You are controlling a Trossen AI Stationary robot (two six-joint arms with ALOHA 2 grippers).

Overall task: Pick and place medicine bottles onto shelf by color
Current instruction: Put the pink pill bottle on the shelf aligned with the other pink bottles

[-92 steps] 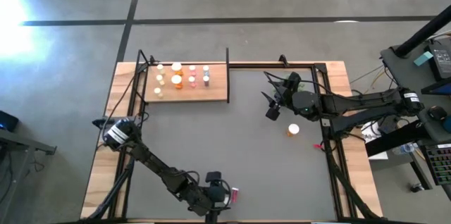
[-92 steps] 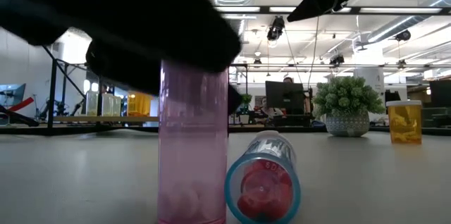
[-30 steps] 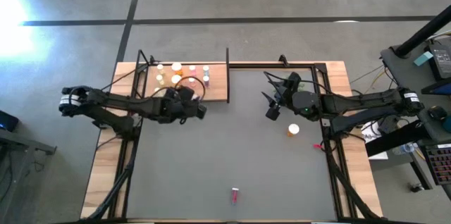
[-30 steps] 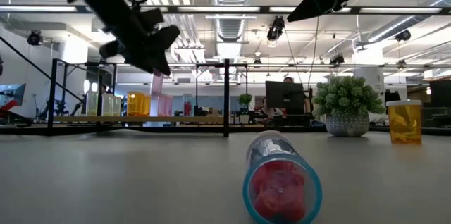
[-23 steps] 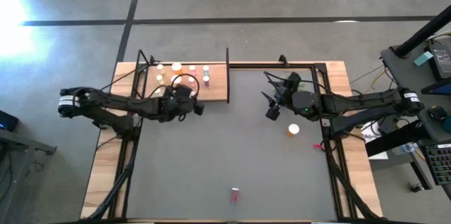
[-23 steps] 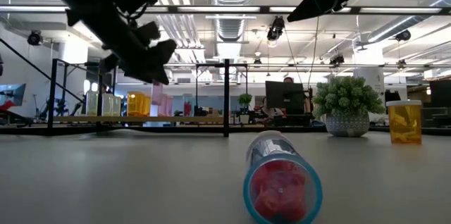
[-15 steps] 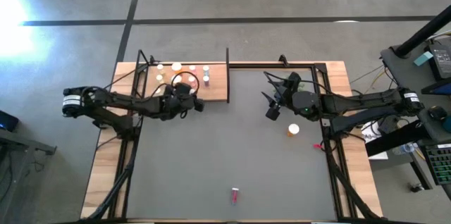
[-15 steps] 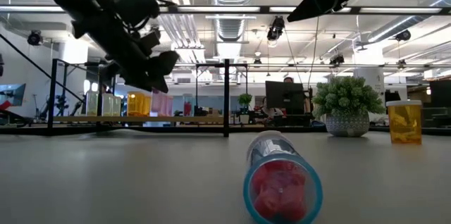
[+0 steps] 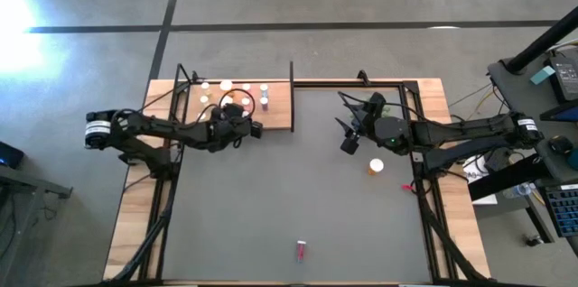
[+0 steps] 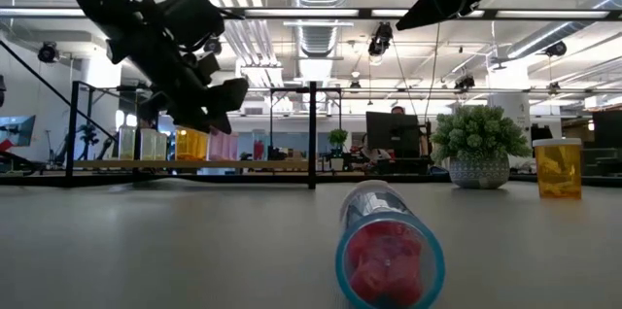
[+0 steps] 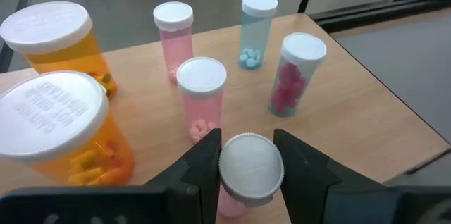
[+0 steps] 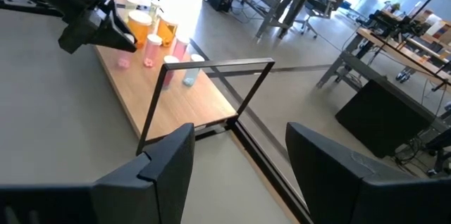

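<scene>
At the near edge of the grey mat [image 9: 298,188], a pink-red bottle [image 9: 301,250] lies on its side, well apart from everything else; in the low view its long axis runs near to far, with its red end toward the camera and the cap end hidden behind it. Farther back on the right an orange bottle [image 9: 376,166] stands upright on the mat, just near of the right gripper [image 9: 349,136], which hangs over the mat beside a small green plant [image 10: 477,147]; its fingers are spread apart with nothing between them. The mat lies inside a wooden table rim [image 9: 456,224].

On the far left, the left gripper [image 9: 246,128] is at the near edge of the shelf [image 9: 280,115], its fingers closed on a pink bottle [image 11: 243,178]. That bottle stands upright, white cap up, over the light-wood board. Beyond it on the shelf the other bottles stand upright too: a pink one [image 11: 201,98], another pink one [image 11: 173,41], a pale blue one [image 11: 256,28], a clear one with red pills [image 11: 292,73], and two wide orange ones [image 11: 60,136] to the left. A thin black post [image 9: 292,79] rises at the shelf's right end.

Beyond the table the low view shows an open workshop with desks, a monitor [image 10: 391,134] and ceiling lights
</scene>
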